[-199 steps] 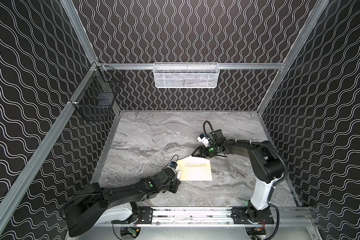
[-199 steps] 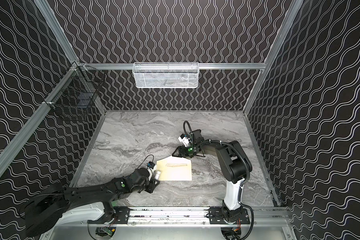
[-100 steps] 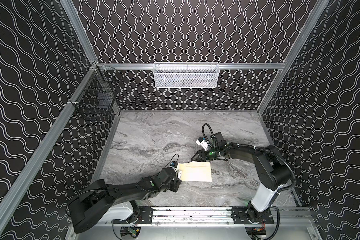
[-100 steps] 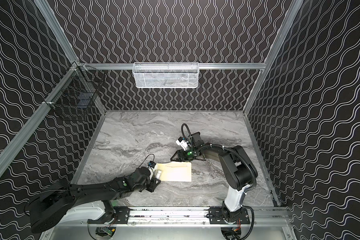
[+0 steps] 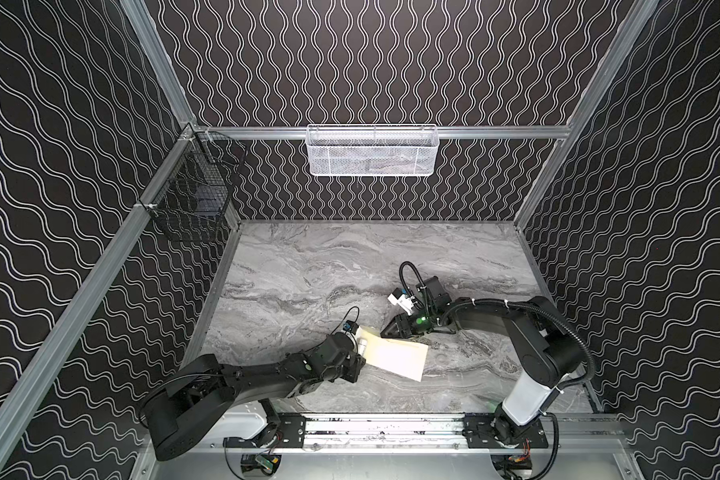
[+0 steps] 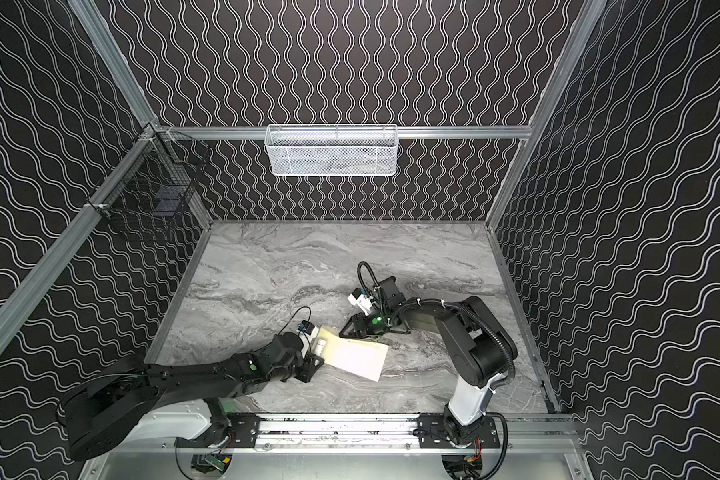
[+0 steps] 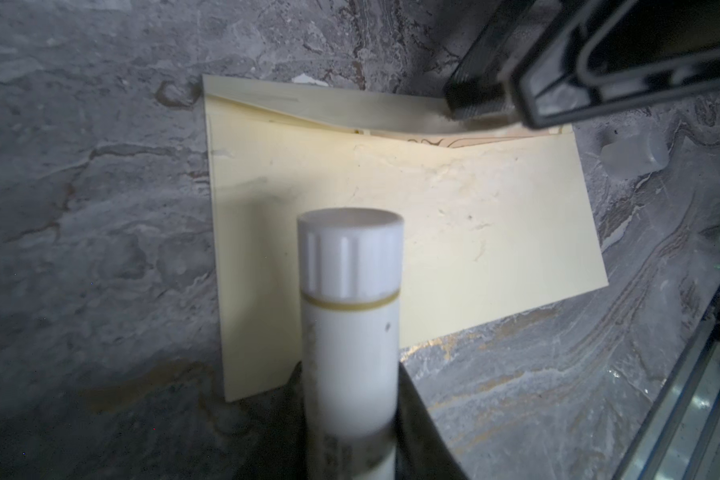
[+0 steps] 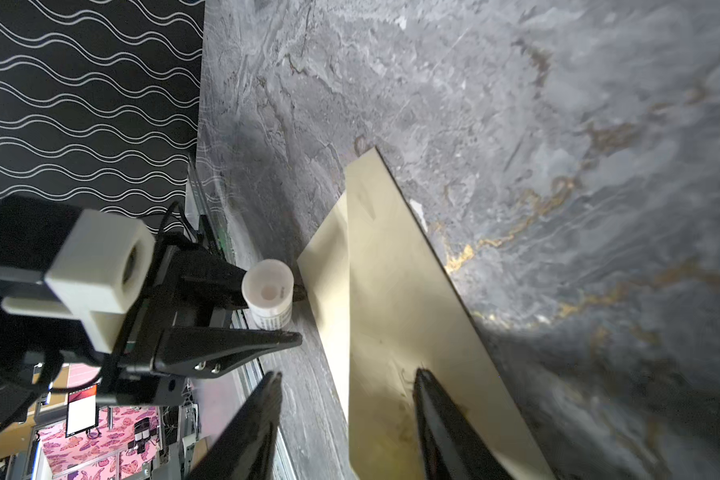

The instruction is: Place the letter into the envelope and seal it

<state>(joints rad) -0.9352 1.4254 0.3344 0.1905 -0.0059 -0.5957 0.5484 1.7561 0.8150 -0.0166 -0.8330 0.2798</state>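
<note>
Narrowing as they come in, the right fingers (image 8: 433,415) have dropped from farther back on the table (image 5: 308,270) onto the far long edge of the envelope (image 5: 395,357). That took only the last second, and the gap between them has gone from wide to roughly half. They're not clamped yet. One finger rests on the cream paper and its partner hangs off the edge over bare marble, so nothing is held.

That arrival has told on the envelope too. It lay square a second ago and now sits skewed, its near corner swung toward the front rail.

On the other side, no change at all. The left fingers (image 8: 225,345) stay tight around the white stick (image 7: 350,311), its end poised at the envelope's short edge. Whether it touches the paper, I can't tell.

And the letter (image 7: 433,142)? It's inside. Only a tan sliver with a scrap of dark flourish peeks from the mouth, under a flap (image 7: 329,104) that is folded partway over but not pressed flat.

So insertion looks done and we're into sealing. My read is that the right arm is going for that flap, to pinch it or press it. The worry is the skew, because another shove could slide the envelope away from the waiting stick.
</note>
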